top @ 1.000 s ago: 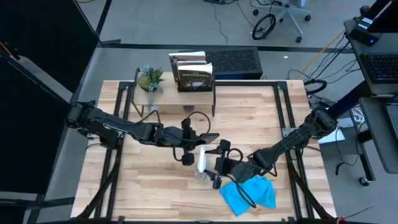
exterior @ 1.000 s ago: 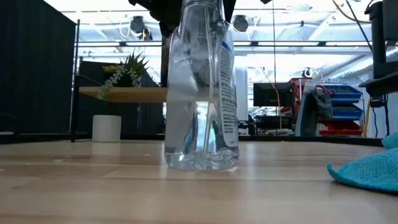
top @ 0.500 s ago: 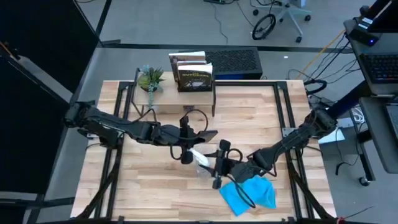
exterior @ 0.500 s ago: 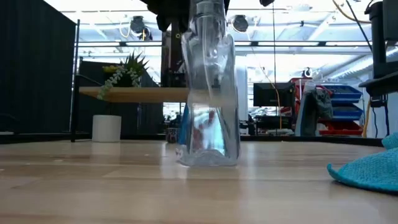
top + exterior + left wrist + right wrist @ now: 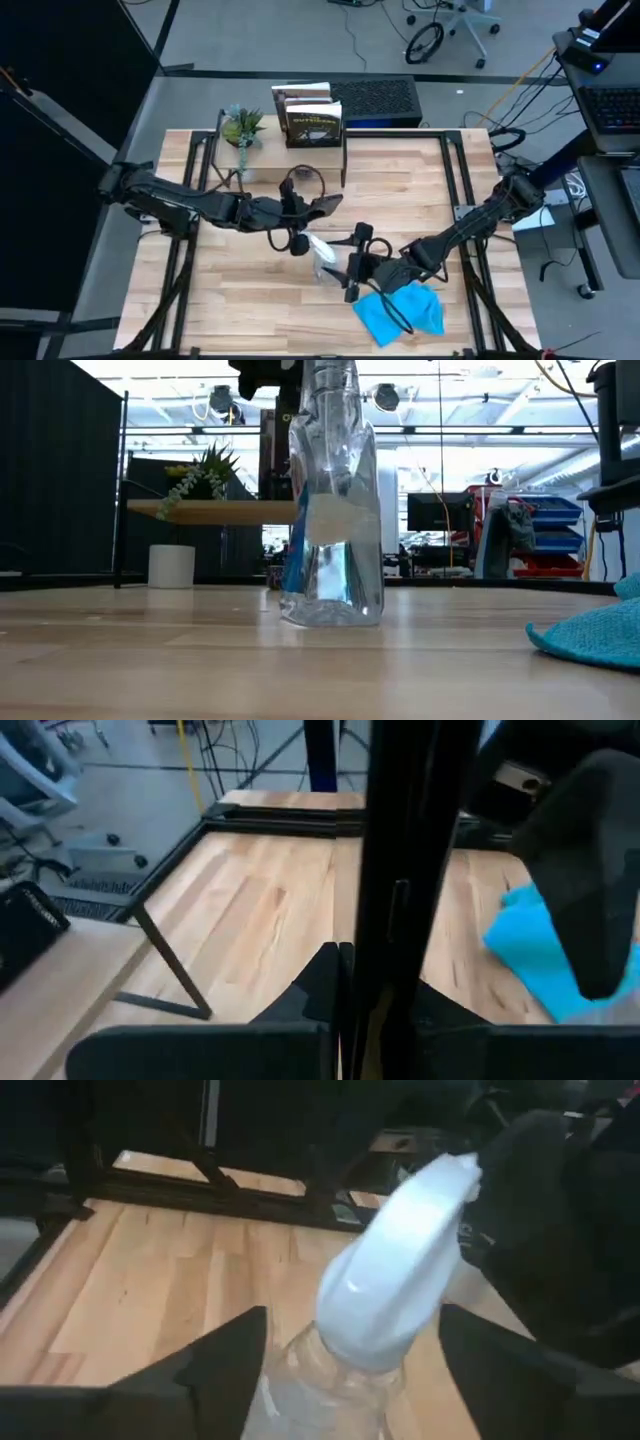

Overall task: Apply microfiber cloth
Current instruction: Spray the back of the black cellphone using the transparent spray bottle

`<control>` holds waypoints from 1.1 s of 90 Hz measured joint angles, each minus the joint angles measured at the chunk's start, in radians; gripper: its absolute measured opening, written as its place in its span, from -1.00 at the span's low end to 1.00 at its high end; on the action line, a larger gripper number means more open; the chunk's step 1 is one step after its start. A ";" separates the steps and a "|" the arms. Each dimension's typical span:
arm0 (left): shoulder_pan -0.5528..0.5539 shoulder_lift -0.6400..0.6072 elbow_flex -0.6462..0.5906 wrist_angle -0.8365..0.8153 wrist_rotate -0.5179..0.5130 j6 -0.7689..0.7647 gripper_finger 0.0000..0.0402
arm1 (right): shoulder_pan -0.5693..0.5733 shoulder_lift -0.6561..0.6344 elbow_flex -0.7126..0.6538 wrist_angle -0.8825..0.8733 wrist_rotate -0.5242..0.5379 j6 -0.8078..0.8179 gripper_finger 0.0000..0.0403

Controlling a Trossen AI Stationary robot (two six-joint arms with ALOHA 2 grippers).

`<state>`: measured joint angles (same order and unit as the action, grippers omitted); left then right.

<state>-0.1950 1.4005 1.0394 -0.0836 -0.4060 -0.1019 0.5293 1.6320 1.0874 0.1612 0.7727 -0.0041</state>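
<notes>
- My right jaws (image 5: 345, 1370) stand apart on either side of the spray bottle (image 5: 322, 259), not clamped on it.
- My left jaws (image 5: 312, 208) are clamped on a thin dark slab, likely the phone (image 5: 327, 205), held above the table (image 5: 260, 300).
- The microfiber cloth (image 5: 402, 312) lies flat at the table's near edge, just behind my right wrist, untouched.
- I judge I should draw clear without tipping the bottle, then pinch a cloth edge.

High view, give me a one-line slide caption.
Both arms meet mid-table at the spray bottle; microfiber cloth lies untouched nearby.
</notes>
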 joint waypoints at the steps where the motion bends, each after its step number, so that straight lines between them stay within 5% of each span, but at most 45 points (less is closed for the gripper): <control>1: -0.001 -0.002 0.000 -0.009 -0.003 -0.002 -0.96 | 0.000 0.000 0.000 -0.004 0.004 -0.003 0.48; 51: -0.181 -0.156 0.011 -0.373 -0.172 -0.352 -0.97 | -0.021 -0.019 0.000 -0.093 -0.042 0.031 0.54; 99: -0.342 -0.162 0.010 -0.378 -0.224 -0.440 -0.97 | -0.033 -0.019 0.000 -0.103 -0.046 0.044 0.53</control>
<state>-0.5366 1.2381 1.0492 -0.4618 -0.6304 -0.5419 0.4965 1.6127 1.0874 0.0582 0.7265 0.0403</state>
